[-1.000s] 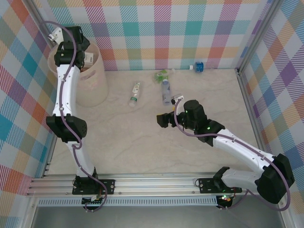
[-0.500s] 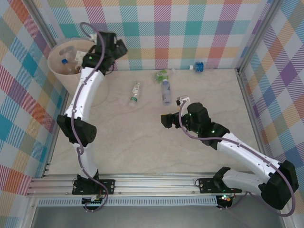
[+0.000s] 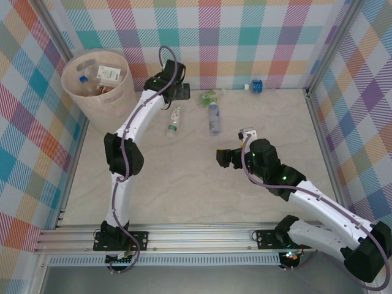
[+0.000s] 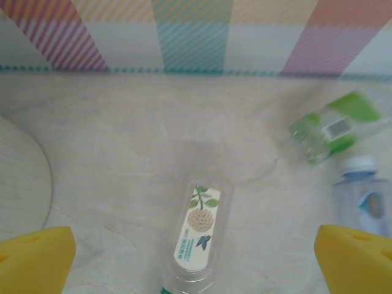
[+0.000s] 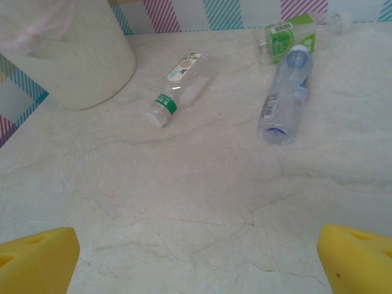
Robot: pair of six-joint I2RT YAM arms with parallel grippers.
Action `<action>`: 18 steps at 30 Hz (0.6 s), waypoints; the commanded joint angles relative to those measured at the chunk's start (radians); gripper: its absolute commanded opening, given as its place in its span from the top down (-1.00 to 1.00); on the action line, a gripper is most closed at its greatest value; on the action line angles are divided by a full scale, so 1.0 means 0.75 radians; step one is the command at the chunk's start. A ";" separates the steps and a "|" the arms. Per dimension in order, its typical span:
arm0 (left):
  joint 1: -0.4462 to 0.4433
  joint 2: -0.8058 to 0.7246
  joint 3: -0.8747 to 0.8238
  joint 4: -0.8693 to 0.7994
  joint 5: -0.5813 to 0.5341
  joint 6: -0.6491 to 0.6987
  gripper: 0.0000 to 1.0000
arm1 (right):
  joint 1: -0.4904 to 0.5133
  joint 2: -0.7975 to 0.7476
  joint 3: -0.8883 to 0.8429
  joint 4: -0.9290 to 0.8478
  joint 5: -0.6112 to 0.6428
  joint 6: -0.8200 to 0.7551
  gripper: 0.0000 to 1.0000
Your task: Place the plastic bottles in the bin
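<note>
Nearest, well right of the bin [image 3: 119, 116], the right gripper [image 3: 223, 157] hovers over the bare table [image 3: 184, 190], jaws spread wide and empty. Farther on, three plastic bottles lie right of the bin: a green-capped clear bottle [image 3: 173, 121] closest to it, then a blue-capped bottle [image 3: 214, 117] and a crushed green-labelled bottle [image 3: 208, 97]. The left gripper [image 3: 182, 92], jaws likewise released and empty, hangs just beyond the green-capped one. Binned bottles [image 3: 110, 73] lie inside the bin. A blue-labelled bottle [image 3: 255, 86] rests farthest right of it. The step in hand looks like reaching for another bottle. Next, the left arm should descend, straddle the green-capped bottle across its width, and close.
</note>
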 commanded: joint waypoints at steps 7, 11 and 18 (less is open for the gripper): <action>0.009 0.200 0.042 0.000 0.034 0.184 -1.00 | 0.008 -0.081 -0.025 -0.075 0.072 0.038 -0.99; 0.010 0.275 0.055 0.008 -0.026 0.198 -1.00 | 0.007 -0.077 -0.018 -0.098 0.063 0.048 -0.99; 0.064 0.407 0.122 -0.036 0.033 0.119 -1.00 | 0.008 -0.068 -0.017 -0.107 0.051 0.061 -1.00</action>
